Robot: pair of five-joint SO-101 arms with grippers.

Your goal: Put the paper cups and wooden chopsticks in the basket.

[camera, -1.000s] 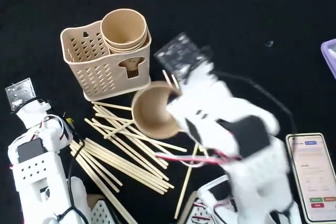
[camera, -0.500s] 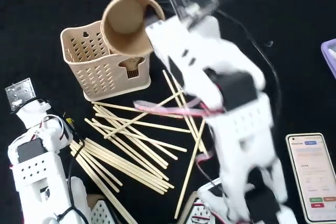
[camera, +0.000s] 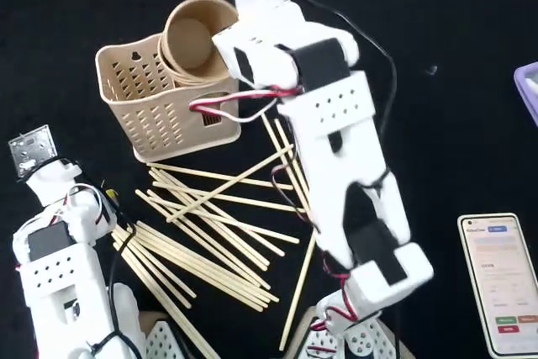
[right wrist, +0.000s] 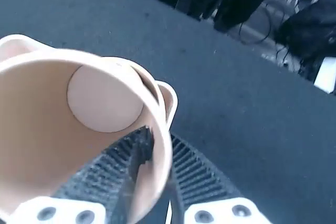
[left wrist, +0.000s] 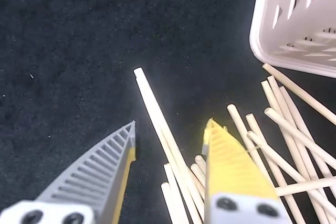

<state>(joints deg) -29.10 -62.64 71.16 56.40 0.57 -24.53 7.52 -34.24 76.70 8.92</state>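
The right claw (right wrist: 157, 141) was pinched shut on the rim of a paper cup (right wrist: 105, 98), with one finger inside the mouth and one outside. The cup hung tilted from it rather than upright. Just under the claw sat the basket (camera: 160, 111), with other cups (camera: 187, 76) already stacked inside. I could not tell whether the held cup touched that stack.

The tilt looked like the main risk. If the cup were let go at that lean, it might miss the stack, catch on the rim and roll out over the basket wall. The thin rim might also crumple or cling to the inner finger, so the cup could be dragged back out as the claw lifted.

Farther from the claw, beneath its arm, the chopsticks (camera: 210, 233) lay scattered on the table, and a low swing could sweep them about.

Well apart from the right claw, the left claw (left wrist: 170, 129) stood part open above one chopstick (left wrist: 155, 108), holding nothing, with the basket's corner near it.
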